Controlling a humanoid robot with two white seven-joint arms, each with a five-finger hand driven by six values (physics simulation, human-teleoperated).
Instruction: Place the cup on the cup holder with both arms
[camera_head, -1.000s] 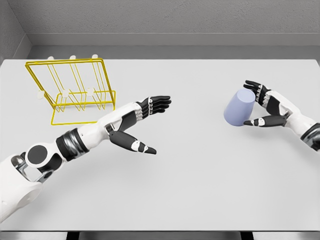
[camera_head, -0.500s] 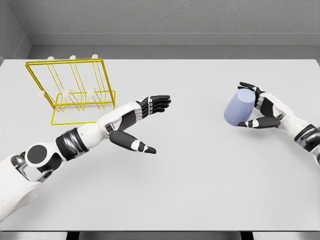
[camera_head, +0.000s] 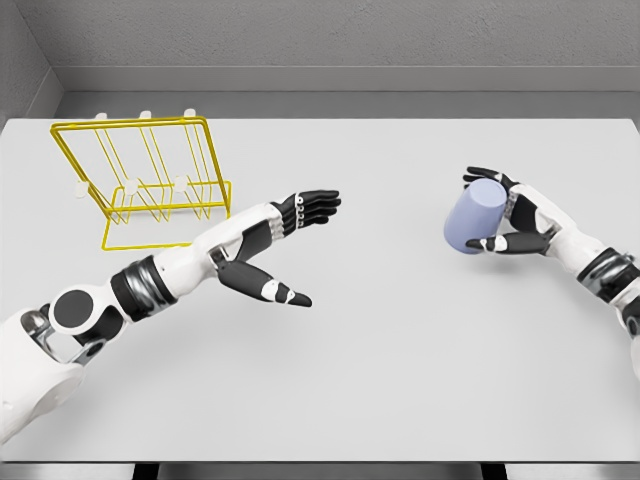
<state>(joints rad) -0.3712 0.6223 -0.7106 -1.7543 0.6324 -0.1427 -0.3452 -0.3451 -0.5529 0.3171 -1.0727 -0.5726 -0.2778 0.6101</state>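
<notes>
The right hand (camera_head: 520, 215) has closed more around the cup (camera_head: 473, 217) since a second ago, and hand and cup have slid a little to the left. The dark fingers (camera_head: 483, 177) now reach around the far side of the cup, and the thumb presses on its lower side. The cup is light purple and leans over, with its wider end low and to the left. Whether its low end touches the bench (camera_head: 400, 340) is hard to tell.

The left hand (camera_head: 285, 245) has not moved. It hangs over the middle of the bench with its fingers nearly straight and close together, and its thumb points down and to the right. It holds nothing.

The yellow wire rack (camera_head: 150, 185) sits in the same spot, at the far left of the bench, near the back edge. It has small white tips on its pegs. The left arm reaches out just in front of it.

The cup is on the right side of the bench, well apart from the rack. Between the two hands there is a wide bare stretch of grey bench. The front part of the bench is bare too. A grey wall (camera_head: 340, 40) stands behind the back edge.
</notes>
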